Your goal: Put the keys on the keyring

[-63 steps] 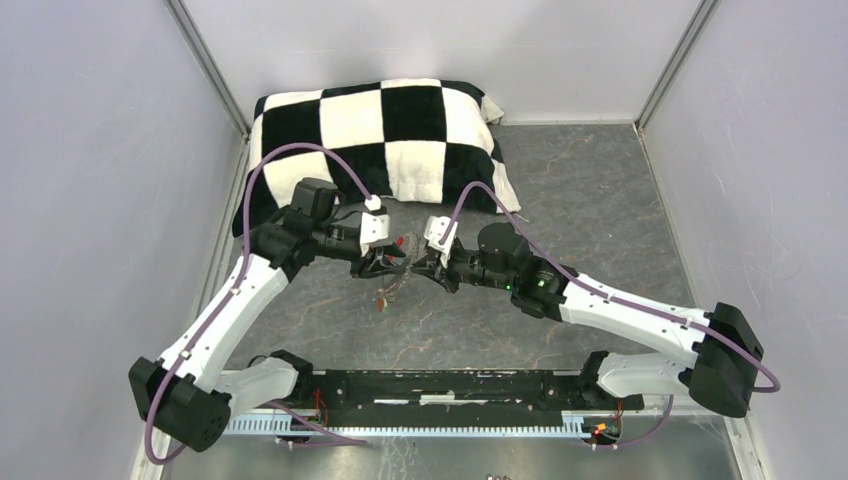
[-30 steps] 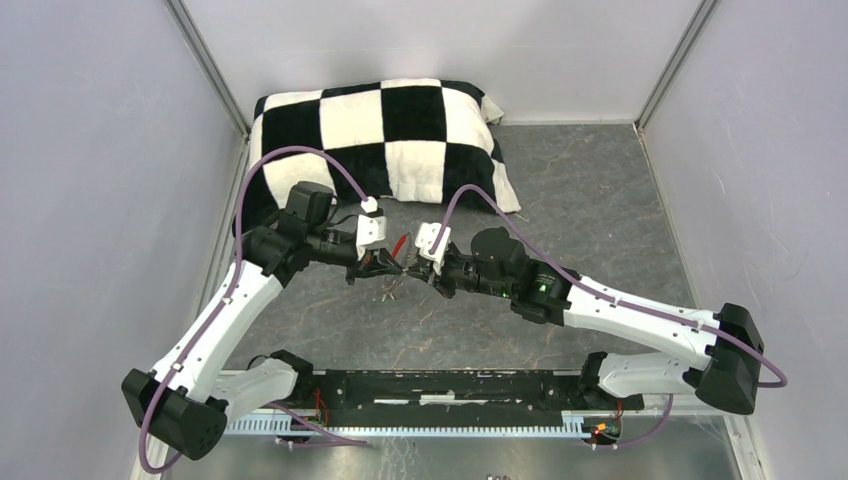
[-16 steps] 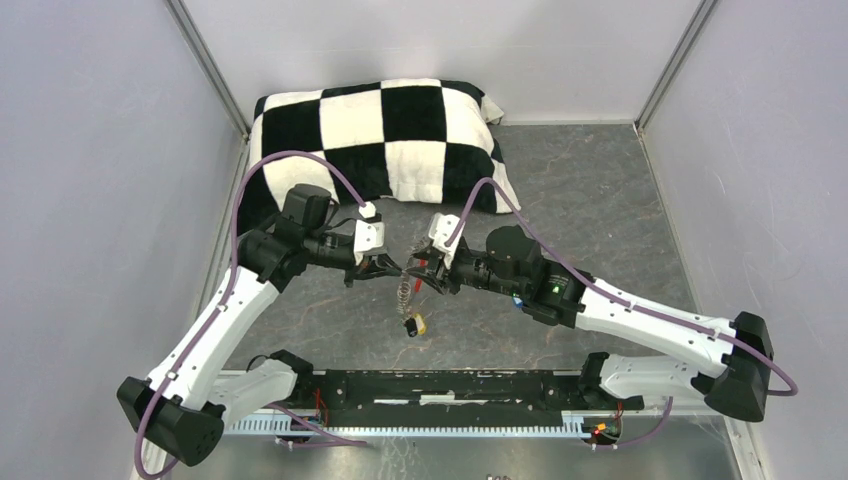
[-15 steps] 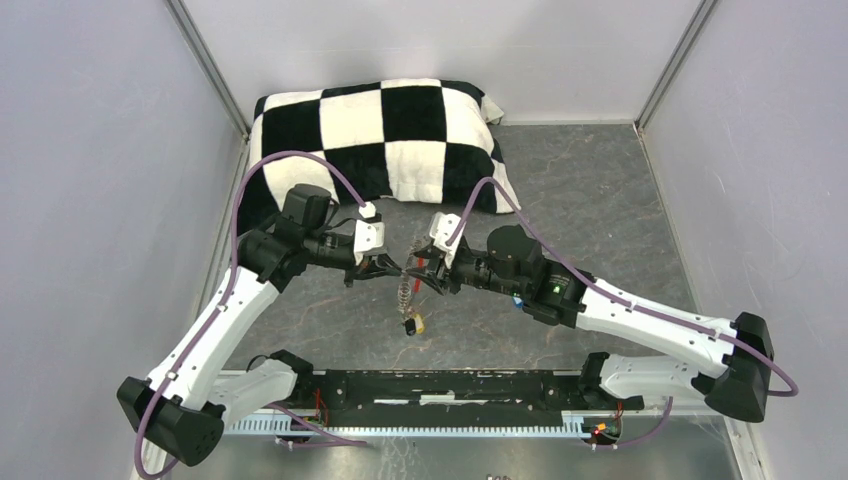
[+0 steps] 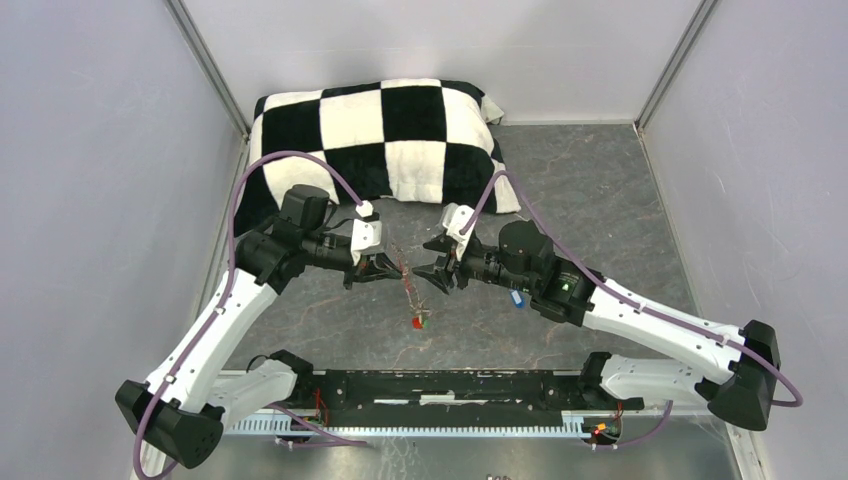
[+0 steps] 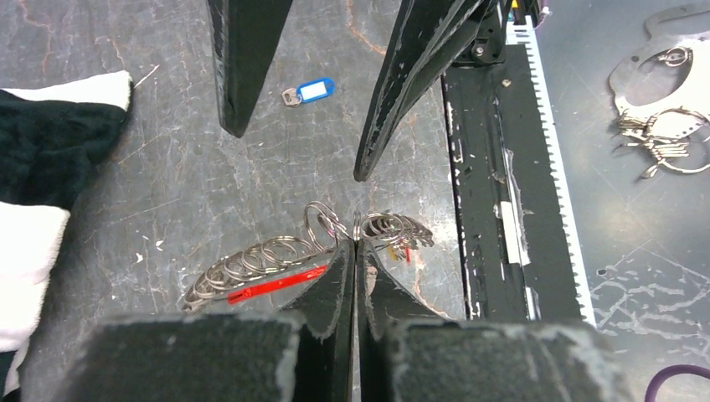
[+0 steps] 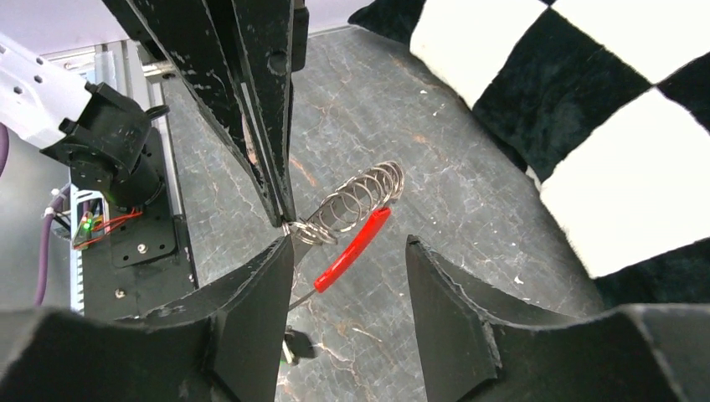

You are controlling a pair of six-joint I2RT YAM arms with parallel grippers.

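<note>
- The left gripper (image 6: 356,243) was pressed fully together, its two fingertips pinching the keyring (image 6: 268,255) at a middle loop.
- The keyring, a string of silvery coiled loops, hung from that pinch above the table (image 5: 600,200), with one run of loops to each side of the fingers in the left wrist view.
- A long red key tag (image 6: 276,283) lay along the loops, just beside the left fingertips.
- In the top view a small red-and-green bit (image 5: 420,322) sat at the chain's low end.
- The right gripper (image 7: 346,251) stood wide apart and held nothing. Its tips were just beside the left gripper's and pointed at the loops.
- The blue key (image 6: 308,90) lay alone on the table, well apart from the keyring and under the right arm.
- A black-and-white checked cushion (image 5: 380,130) lay at the far side.
</note>
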